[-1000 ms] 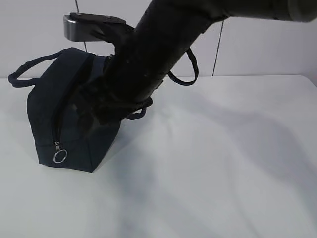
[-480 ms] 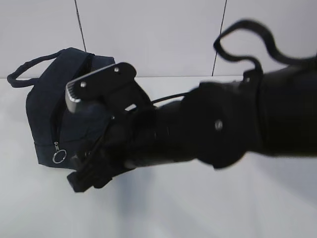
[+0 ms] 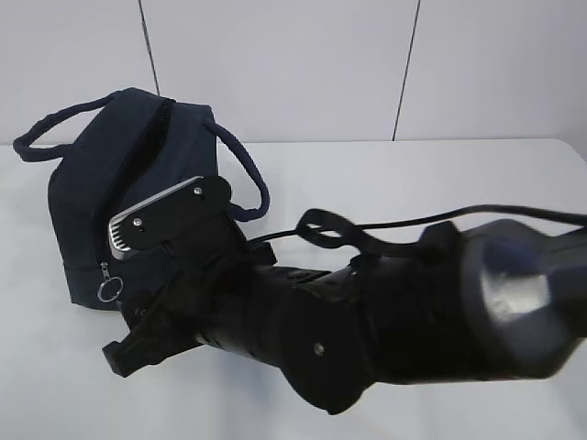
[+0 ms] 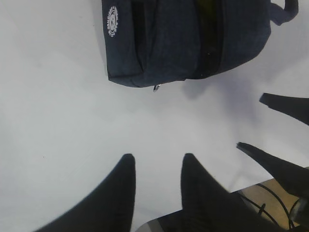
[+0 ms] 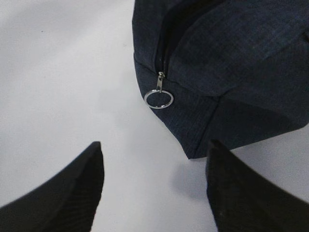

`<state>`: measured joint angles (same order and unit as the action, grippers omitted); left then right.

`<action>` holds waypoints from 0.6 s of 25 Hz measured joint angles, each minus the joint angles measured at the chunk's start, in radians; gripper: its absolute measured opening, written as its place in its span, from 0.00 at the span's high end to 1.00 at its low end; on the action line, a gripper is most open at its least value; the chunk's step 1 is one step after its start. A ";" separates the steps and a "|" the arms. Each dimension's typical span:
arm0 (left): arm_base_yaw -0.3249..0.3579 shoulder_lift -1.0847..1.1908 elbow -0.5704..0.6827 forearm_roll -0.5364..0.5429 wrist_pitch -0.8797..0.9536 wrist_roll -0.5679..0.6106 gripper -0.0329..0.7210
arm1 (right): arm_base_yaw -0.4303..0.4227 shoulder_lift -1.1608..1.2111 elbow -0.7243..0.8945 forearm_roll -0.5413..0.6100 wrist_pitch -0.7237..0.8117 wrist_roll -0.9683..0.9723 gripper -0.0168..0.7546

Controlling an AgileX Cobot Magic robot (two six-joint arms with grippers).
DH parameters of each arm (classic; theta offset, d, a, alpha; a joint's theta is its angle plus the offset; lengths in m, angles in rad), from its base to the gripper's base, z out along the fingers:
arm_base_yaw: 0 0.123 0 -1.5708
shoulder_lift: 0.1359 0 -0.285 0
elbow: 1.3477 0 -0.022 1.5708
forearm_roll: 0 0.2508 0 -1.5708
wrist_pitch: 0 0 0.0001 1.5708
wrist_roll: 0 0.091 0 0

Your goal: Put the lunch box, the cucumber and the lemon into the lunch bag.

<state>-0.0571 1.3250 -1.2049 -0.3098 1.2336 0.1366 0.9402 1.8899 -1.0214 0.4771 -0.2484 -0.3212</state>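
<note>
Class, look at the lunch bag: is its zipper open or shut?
Open: the lunch bag shows a dark gap along its top, and the ring pull hangs at the bottom end.

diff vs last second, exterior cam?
The right arm swung down from over the lunch bag to low in front of it; its open gripper now faces the ring pull, holding nothing. The bag's handle stayed put. Bag, zipper and table are unchanged.

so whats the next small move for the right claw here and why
Probably ease the right claw forward to straddle the silver ring pull and close on it. The claw is open and empty, short of the lunch bag, and the ring hangs free at the zipper's end near the bag's lower corner.
</note>
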 joint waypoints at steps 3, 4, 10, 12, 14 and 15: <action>0.000 0.000 0.000 0.000 0.000 0.000 0.65 | 0.000 0.058 -0.043 0.002 -0.015 0.081 0.36; 0.000 0.000 0.000 0.002 0.000 0.000 0.65 | 0.000 0.072 -0.062 0.002 -0.017 0.098 0.36; 0.000 0.000 0.000 0.002 0.000 0.000 0.65 | 0.003 0.158 -0.150 0.002 -0.023 0.246 0.36; 0.000 0.000 0.000 0.002 0.000 0.000 0.65 | 0.009 0.178 -0.152 0.002 -0.044 0.281 0.36; 0.000 0.000 0.000 0.002 0.000 0.000 0.65 | 0.018 0.191 -0.154 0.002 -0.068 0.294 0.36; 0.000 0.000 0.000 0.002 0.000 0.000 0.65 | 0.020 0.194 -0.154 0.002 -0.075 0.293 0.36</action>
<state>-0.0571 1.3250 -1.2049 -0.3080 1.2336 0.1366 0.9604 2.0840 -1.1759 0.4791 -0.3236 -0.0278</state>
